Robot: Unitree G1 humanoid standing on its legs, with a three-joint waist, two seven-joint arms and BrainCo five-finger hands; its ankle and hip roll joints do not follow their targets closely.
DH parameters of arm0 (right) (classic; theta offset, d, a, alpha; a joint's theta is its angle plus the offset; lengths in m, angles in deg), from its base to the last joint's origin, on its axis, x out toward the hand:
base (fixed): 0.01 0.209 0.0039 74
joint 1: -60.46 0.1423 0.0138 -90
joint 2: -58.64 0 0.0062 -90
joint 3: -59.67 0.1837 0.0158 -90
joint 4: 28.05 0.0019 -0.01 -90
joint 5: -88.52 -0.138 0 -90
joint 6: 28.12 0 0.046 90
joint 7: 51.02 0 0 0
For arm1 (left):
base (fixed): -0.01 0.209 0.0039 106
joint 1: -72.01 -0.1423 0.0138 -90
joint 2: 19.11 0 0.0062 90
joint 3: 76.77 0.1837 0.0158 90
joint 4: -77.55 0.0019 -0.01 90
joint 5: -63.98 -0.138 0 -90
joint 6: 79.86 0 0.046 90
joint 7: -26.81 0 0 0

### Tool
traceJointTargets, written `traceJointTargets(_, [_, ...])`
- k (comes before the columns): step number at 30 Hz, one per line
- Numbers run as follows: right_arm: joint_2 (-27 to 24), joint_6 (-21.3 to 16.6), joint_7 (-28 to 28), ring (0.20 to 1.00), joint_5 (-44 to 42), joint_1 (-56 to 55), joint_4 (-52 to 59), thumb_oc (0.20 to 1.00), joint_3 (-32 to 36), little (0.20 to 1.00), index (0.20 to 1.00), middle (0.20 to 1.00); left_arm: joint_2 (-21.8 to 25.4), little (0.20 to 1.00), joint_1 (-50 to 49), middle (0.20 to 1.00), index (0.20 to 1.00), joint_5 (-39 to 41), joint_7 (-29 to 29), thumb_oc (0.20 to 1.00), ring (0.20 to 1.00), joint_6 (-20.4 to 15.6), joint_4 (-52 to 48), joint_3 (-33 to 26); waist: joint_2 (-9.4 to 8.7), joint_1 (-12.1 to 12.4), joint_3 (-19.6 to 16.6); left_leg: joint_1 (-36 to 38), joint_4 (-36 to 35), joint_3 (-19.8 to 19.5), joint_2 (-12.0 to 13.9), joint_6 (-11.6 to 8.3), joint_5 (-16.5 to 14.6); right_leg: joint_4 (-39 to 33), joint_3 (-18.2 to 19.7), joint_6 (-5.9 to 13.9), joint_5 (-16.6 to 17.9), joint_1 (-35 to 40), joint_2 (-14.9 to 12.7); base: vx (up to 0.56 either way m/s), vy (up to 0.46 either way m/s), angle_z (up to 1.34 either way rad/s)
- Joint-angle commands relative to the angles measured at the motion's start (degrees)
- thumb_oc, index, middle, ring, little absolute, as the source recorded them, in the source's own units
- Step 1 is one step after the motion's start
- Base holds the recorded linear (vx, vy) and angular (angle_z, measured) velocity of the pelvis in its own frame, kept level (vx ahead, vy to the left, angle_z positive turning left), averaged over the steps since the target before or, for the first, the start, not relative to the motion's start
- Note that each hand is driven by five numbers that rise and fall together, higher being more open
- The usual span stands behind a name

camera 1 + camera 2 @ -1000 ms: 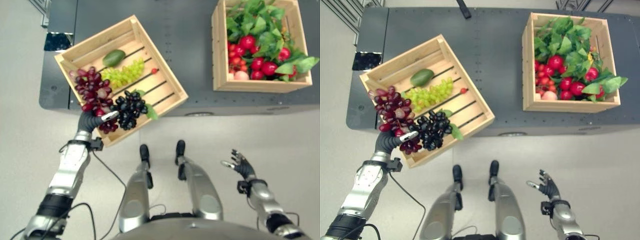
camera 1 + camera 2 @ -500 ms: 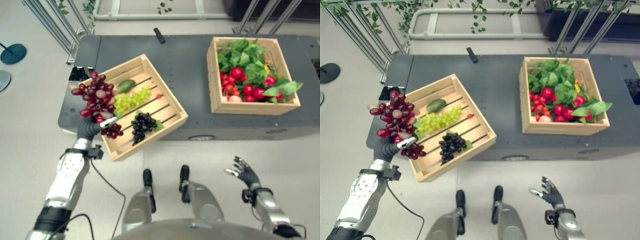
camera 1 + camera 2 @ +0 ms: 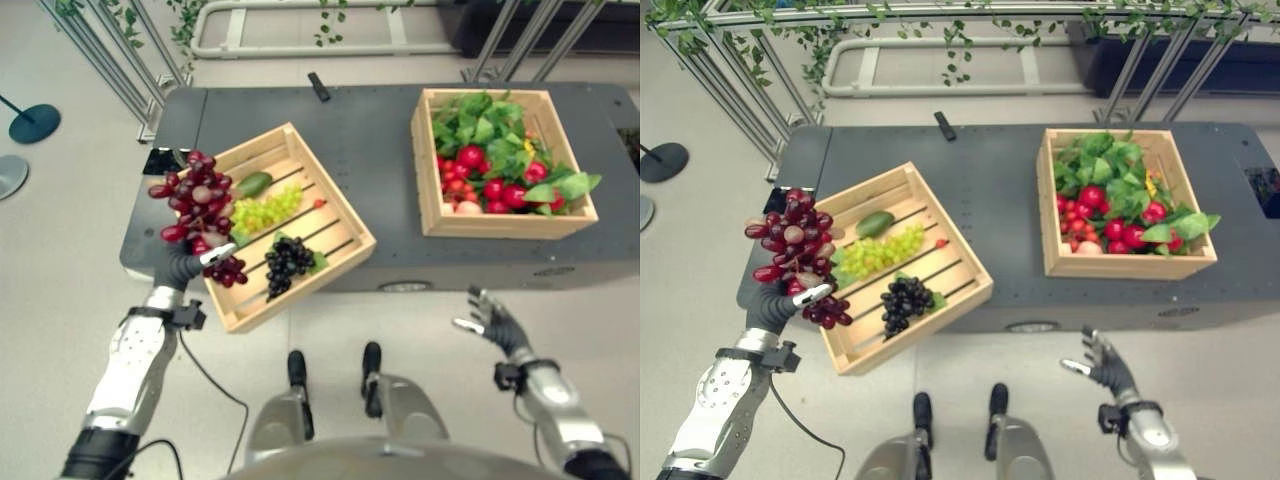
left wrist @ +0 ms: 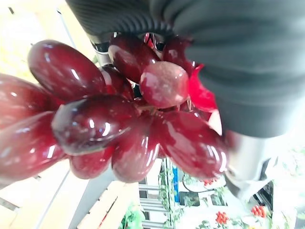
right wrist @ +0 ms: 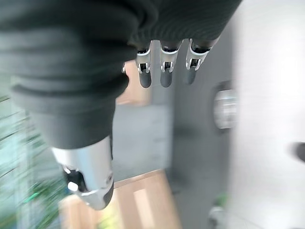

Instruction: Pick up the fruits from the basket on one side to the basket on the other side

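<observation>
In L crate [image 3: 340, 215]: green grapes [image 3: 265, 208], black grapes [image 3: 287, 262], avocado [image 3: 254, 184].

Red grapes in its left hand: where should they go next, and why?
Probably carry them across toward the right crate. The left hand holds the red grapes clear of the left crate, and the right crate sits on the table's far side.
</observation>
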Motion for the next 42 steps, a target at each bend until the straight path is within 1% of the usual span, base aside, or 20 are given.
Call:
traceJointTargets(1, [-6.50,-2.45,6.03,1.000,-10.45,2.49,2.69,1.000,3.38,1.000,1.000,1.000,4.91,0.200,1.76,0.200,0.200,3.10,-3.54,0.200,0.200,-4.76,-3.85,-3.10,-1.53,-1.38,-3.40,2.45,3.23,0.36,-0.03,-1.17,-5.62,1.99,0.24,7.38,-3.92,2.90,-2.53,0.05,-0.025,0.01])
traceJointTargets(2, [-8.90,-1.45,8.54,1.000,-14.33,3.02,3.41,1.000,3.79,1.000,1.000,1.000,6.21,0.200,2.05,0.200,0.200,3.39,-4.59,0.200,0.200,-4.78,-3.49,-2.46,-1.59,-1.31,-3.82,2.93,3.11,0.37,0.02,-1.31,-5.61,1.67,0.08,7.37,-3.98,3.66,-2.51,0.03,-0.020,0.02])
traceJointTargets(3, [-8.91,-1.45,8.54,1.000,-14.34,3.01,3.41,1.000,3.80,1.000,1.000,1.000,6.21,0.200,2.06,0.200,0.200,3.39,-4.60,0.200,0.200,-4.78,-3.48,-2.45,-1.58,-1.31,-3.79,2.97,3.09,0.36,0.02,-1.31,-5.61,1.65,0.07,7.37,-3.97,3.70,-2.51,0.05,-0.048,0.02])
traceJointTargets(5, [-18.70,0.66,12.53,1.000,-21.51,6.94,8.70,1.000,3.30,1.000,1.000,1.000,10.22,0.200,4.22,0.200,0.200,3.23,-5.93,0.200,0.200,-5.06,-1.99,0.02,-1.98,-0.85,-5.61,5.07,2.82,0.52,0.33,-1.96,-5.70,1.44,-0.53,7.22,-4.45,5.94,-2.24,0.05,-0.088,0.07])
traceJointTargets(6, [-18.72,0.66,12.54,1.000,-21.54,7.02,8.66,1.000,3.27,1.000,1.000,1.000,10.20,0.200,4.25,0.200,0.200,3.23,-5.94,0.200,0.200,-5.07,-1.96,0.00,-1.96,-0.90,-5.68,4.94,2.78,0.50,0.33,-1.95,-5.57,1.29,-0.56,7.21,-4.28,5.86,-2.23,0.03,-0.082,0.08])
traceJointTargets(8, [-20.90,2.01,14.82,1.000,-26.78,9.22,11.89,1.000,2.30,1.000,1.000,1.000,11.63,0.200,5.54,0.200,0.200,3.07,-6.91,0.200,0.200,-4.98,-1.44,1.58,-2.18,-0.81,-6.48,5.65,2.60,0.55,0.58,-2.40,-5.28,0.33,-0.78,6.97,-4.40,7.36,-1.80,0.00,-0.084,0.04])
traceJointTargets(10, [-21.73,2.95,16.19,1.000,-30.62,14.73,12.47,1.000,-1.91,1.000,1.000,1.000,12.62,0.200,8.31,0.200,0.200,1.20,-7.17,0.200,0.200,-5.16,-0.06,4.57,-2.46,-0.43,-7.50,6.20,2.72,0.65,0.87,-3.02,-4.86,-1.57,-0.96,6.58,-4.28,8.95,-1.19,-0.02,-0.118,0.03])
traceJointTargets(11, [-21.11,3.14,16.10,1.000,-32.04,17.67,12.31,1.000,-3.92,1.000,1.000,1.000,12.87,0.200,9.63,0.200,0.200,1.19,-7.74,0.200,0.200,-5.25,0.24,5.83,-2.51,-0.27,-8.01,6.45,2.84,0.79,1.12,-3.22,-4.79,-2.70,-1.03,6.40,-4.24,9.79,-0.82,-0.01,-0.152,0.02])
traceJointTargets(12, [-19.28,3.38,15.10,1.000,-33.93,23.91,10.45,1.000,-9.66,1.000,1.000,1.000,12.73,0.200,12.15,0.200,0.200,0.39,-7.28,0.200,0.200,-5.55,1.52,8.12,-2.69,0.22,-8.65,6.85,3.65,0.99,1.64,-3.60,-4.77,-3.59,-0.97,6.03,-4.40,11.00,-0.16,0.00,-0.112,0.00])
traceJointTargets(13, [-19.26,3.34,15.11,1.000,-33.94,24.17,10.31,1.000,-9.87,1.000,1.000,1.000,12.72,0.200,12.13,0.200,0.200,0.38,-7.27,0.200,0.200,-5.57,1.56,8.03,-2.68,0.14,-8.57,6.90,3.67,1.00,1.66,-3.61,-4.79,-3.63,-0.97,6.03,-4.39,11.08,-0.14,0.00,-0.139,0.05])
traceJointTargets(14, [-18.68,4.32,15.44,1.000,-35.05,29.24,11.39,1.000,-14.59,1.000,1.000,1.000,12.61,0.200,15.07,0.200,0.200,-0.55,-7.39,0.200,0.200,-5.85,1.80,10.42,-2.91,0.40,-8.96,7.42,4.37,1.17,2.27,-3.97,-4.70,-3.78,-1.04,5.60,-4.84,12.00,0.38,0.01,-0.066,-0.07])
traceJointTargets(15, [-18.68,4.33,15.44,1.000,-35.07,29.32,11.35,1.000,-14.65,1.000,1.000,1.000,12.60,0.200,15.08,0.200,0.200,-0.55,-7.38,0.200,0.200,-5.86,1.83,10.41,-2.90,0.38,-8.89,7.48,4.38,1.17,2.28,-3.97,-4.72,-3.79,-1.04,5.60,-4.84,12.07,0.39,0.01,-0.115,-0.09])
traceJointTargets(16, [-17.24,4.81,15.76,1.000,-36.42,33.71,11.80,1.000,-19.24,1.000,1.000,1.000,10.89,0.200,17.48,0.200,0.200,-1.45,-6.75,0.200,0.200,-6.14,3.49,12.97,-3.08,0.39,-9.23,8.28,4.27,1.48,2.80,-4.15,-4.48,-3.71,-1.17,5.29,-5.05,12.77,0.66,0.02,-0.065,-0.07])
traceJointTargets(17, [-16.33,5.15,15.95,1.000,-36.81,35.06,12.01,1.000,-20.60,1.000,1.000,1.000,10.16,0.200,18.88,0.200,0.200,-2.09,-6.60,0.200,0.200,-6.42,3.81,14.25,-3.08,0.17,-9.42,8.61,4.09,1.58,2.92,-4.21,-4.42,-3.84,-1.11,5.21,-5.13,13.14,0.76,0.02,-0.064,0.00])
traceJointTargets(21, [-14.47,5.77,16.39,1.000,-37.75,37.39,13.52,1.000,-22.98,1.000,1.000,1.000,9.20,0.200,20.88,0.200,0.200,-3.94,-6.39,0.200,0.200,-6.85,3.95,16.26,-3.06,-0.18,-9.85,9.13,3.89,1.84,3.16,-4.28,-4.37,-4.04,-1.29,5.03,-5.32,13.69,0.95,0.02,-0.008,0.01])
traceJointTargets(22, [-10.54,6.04,16.40,1.000,-38.83,39.52,14.77,1.000,-25.31,1.000,1.000,1.000,8.40,0.200,23.83,0.200,0.200,-7.16,-5.73,0.200,0.200,-7.68,4.13,18.74,-2.88,-0.72,-10.65,10.00,3.47,2.37,3.17,-4.14,-4.60,-4.28,-1.14,5.06,-5.42,14.28,0.93,0.05,0.005,-0.02])
traceJointTargets(26, [-7.35,6.04,16.48,1.000,-39.04,40.88,16.96,1.000,-27.07,1.000,1.000,1.000,6.83,0.200,25.49,0.200,0.200,-8.76,-5.14,0.200,0.200,-7.98,4.45,20.24,-2.57,-1.24,-11.17,10.88,2.85,2.89,2.95,-3.85,-4.90,-4.35,-0.89,5.07,-5.50,14.81,0.91,0.05,0.020,-0.04])
traceJointTargets(30, [-0.90,6.06,16.08,1.000,-39.36,40.96,18.84,1.000,-28.89,1.000,1.000,1.000,6.15,0.200,28.04,0.200,0.200,-13.56,-3.18,0.200,0.200,-8.78,3.95,21.24,-2.22,-1.97,-12.09,11.90,1.75,3.38,2.47,-3.27,-5.66,-4.71,-0.15,5.41,-5.32,15.14,0.77,0.04,0.034,-0.03])
traceJointTargets(35, [2.21,6.60,16.09,1.000,-39.25,41.02,20.37,1.000,-30.69,1.000,1.000,1.000,5.12,0.200,29.25,0.200,0.200,-13.92,-2.69,0.200,0.200,-9.07,4.60,21.82,-2.02,-2.30,-12.64,12.39,1.10,3.73,2.21,-2.87,-6.06,-5.00,0.60,5.64,-5.09,15.11,0.68,0.02,0.024,-0.08])
traceJointTargets(42, [6.21,7.78,16.29,1.000,-39.75,42.45,21.63,1.000,-34.63,1.000,1.000,1.000,4.28,0.200,32.76,0.200,0.200,-17.86,-1.46,0.200,0.200,-9.76,5.36,25.29,-2.01,-2.80,-12.86,12.77,0.89,4.13,1.79,-2.38,-6.66,-4.68,1.73,5.85,-5.05,14.83,0.61,0.01,0.025,-0.06])
